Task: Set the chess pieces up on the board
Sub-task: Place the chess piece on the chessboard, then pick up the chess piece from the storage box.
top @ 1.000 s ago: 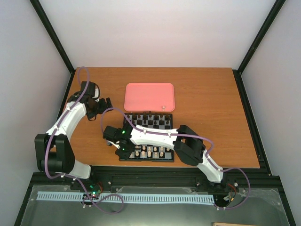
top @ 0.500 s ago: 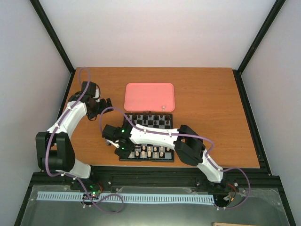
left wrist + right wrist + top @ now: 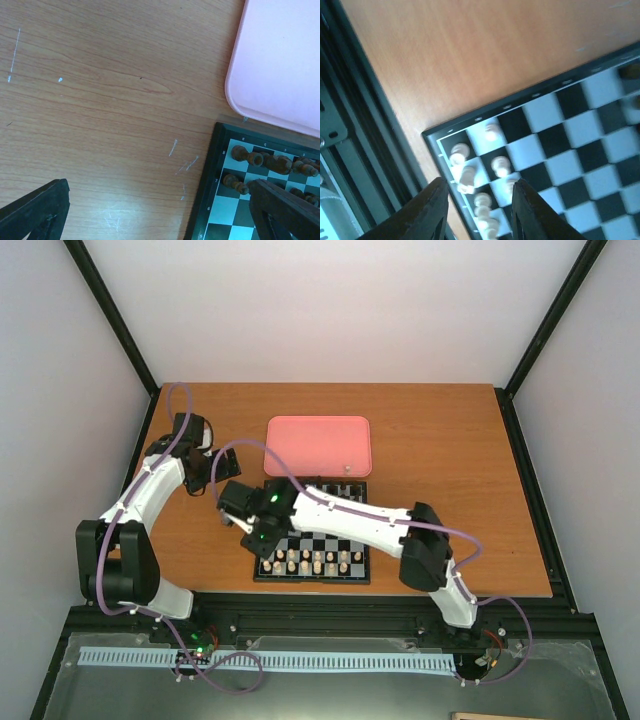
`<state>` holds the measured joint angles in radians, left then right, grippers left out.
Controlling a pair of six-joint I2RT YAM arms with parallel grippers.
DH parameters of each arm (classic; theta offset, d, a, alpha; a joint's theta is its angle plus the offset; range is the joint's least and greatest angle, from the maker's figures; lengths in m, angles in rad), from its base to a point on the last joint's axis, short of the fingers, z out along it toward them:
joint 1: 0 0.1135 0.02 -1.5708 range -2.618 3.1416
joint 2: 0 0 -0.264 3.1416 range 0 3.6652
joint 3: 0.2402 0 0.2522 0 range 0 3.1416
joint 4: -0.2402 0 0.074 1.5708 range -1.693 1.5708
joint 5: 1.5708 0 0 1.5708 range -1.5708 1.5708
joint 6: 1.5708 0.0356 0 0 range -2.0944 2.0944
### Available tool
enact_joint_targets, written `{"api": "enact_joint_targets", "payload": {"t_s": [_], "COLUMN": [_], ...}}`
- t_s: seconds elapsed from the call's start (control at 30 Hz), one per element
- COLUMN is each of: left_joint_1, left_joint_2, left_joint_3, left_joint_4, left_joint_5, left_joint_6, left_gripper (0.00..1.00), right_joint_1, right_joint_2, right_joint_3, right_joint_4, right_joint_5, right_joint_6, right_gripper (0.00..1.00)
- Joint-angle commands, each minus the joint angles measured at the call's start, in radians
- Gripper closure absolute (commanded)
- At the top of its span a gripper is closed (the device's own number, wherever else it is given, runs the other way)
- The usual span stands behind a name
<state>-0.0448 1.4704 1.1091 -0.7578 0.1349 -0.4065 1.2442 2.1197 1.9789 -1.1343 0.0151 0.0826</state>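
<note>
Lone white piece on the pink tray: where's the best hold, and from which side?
Take the white piece by its top, coming straight down. It sits alone on the tray by the near rim: nothing crowds it, and that rim may block a low sideways approach. Its pose is too small to tell.

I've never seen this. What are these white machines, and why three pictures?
These are two robot arms, a white left arm and right arm, bolted at the near edge of a brown wooden table. The wide picture comes from a camera overhead; each close-up comes from a camera on one arm's wrist. On the table lie a pink rounded tray and a black-and-white checkered chessboard, with tiny cream-white chess pieces along its near side and dark brown pieces along the far side. The two-fingered left tool and right tool stand open and empty.
</note>
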Motion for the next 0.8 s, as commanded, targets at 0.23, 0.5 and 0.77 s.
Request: {"api": "enact_joint_targets", "payload": {"t_s": [0.23,0.5,0.77], "left_joint_1": [-0.002,-0.002,-0.002], "left_joint_2": [0.013,0.042,0.073], "left_joint_3": [0.058,0.091,0.101], "left_joint_4": [-0.012,-0.028,-0.027], "left_joint_5": [0.004,0.007,0.002], "left_joint_6": [0.016,0.021,0.022], "left_gripper": [0.00,0.00,0.00], "right_joint_1": [-0.382,-0.618,-0.650], "right_joint_2": [-0.065,0.087,0.172], "right_joint_3": [0.104,0.117,0.091], "right_joint_4": [-0.040,0.028,0.028], "right_joint_5": [0.180,0.186,0.170], "right_joint_6": [0.115,0.134,0.109], "right_gripper": [0.56,0.57,0.57]}}
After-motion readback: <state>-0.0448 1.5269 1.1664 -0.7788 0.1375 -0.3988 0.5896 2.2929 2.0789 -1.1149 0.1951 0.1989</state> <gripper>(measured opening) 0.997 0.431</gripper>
